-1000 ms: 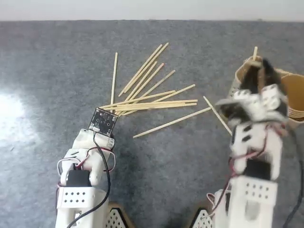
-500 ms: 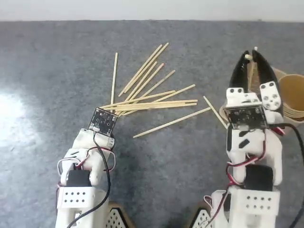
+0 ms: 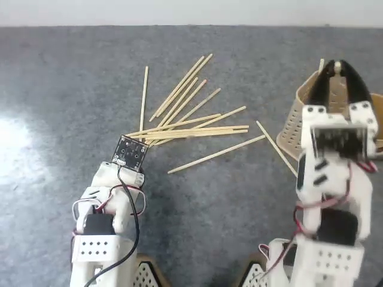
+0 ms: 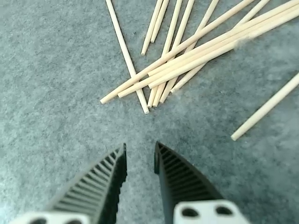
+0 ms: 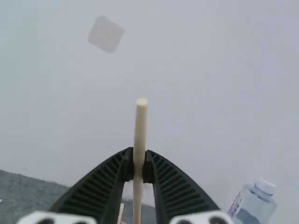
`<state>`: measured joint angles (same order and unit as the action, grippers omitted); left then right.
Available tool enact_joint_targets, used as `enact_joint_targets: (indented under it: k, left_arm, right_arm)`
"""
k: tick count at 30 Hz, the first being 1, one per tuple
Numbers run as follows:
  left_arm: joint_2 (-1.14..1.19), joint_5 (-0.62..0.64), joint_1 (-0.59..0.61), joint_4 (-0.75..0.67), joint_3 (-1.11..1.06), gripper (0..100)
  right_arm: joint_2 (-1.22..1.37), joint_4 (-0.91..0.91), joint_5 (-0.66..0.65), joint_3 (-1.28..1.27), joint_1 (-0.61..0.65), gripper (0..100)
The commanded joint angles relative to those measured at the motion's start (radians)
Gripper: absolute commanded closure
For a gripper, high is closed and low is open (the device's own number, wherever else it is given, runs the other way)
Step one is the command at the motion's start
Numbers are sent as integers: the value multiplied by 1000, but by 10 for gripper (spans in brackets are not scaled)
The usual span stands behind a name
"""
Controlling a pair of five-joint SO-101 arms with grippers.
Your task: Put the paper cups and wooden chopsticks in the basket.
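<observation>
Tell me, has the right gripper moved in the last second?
Yes: the right gripper, holding a chopstick, shifted rightward across the basket, away from the loose chopsticks.

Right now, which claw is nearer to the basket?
Right. The right claw is over the basket, gripping a chopstick. The left claw sits above the carpet at the near ends of the loose chopsticks, well off to the basket's side.

Grey felt tabletop (image 3: pixel 54 78) — pale wall (image 5: pixel 210 70) behind, water bottle (image 5: pixel 254 203) nearby
</observation>
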<state>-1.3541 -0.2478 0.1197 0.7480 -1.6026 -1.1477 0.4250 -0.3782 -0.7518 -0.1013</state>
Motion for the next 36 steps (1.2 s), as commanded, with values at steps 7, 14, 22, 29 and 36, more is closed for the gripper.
enact_joint_targets:
  k: [7,14,22,29,36]
  left_arm:
    - [-6,6,2,-23,4,900]
    - [-6,6,2,-23,4,900]
    - [-6,6,2,-25,4,900]
    - [-6,6,2,-25,4,900]
    - [-6,6,2,-25,4,900]
  right_arm:
    - [338,-39,180,158,-137,992]
    - [601,-36,216,299,-145,991]
    - [888,128,256,500,-166,991]
    - [894,311,258,608,-185,720]
    - [746,358,253,611,-183,734]
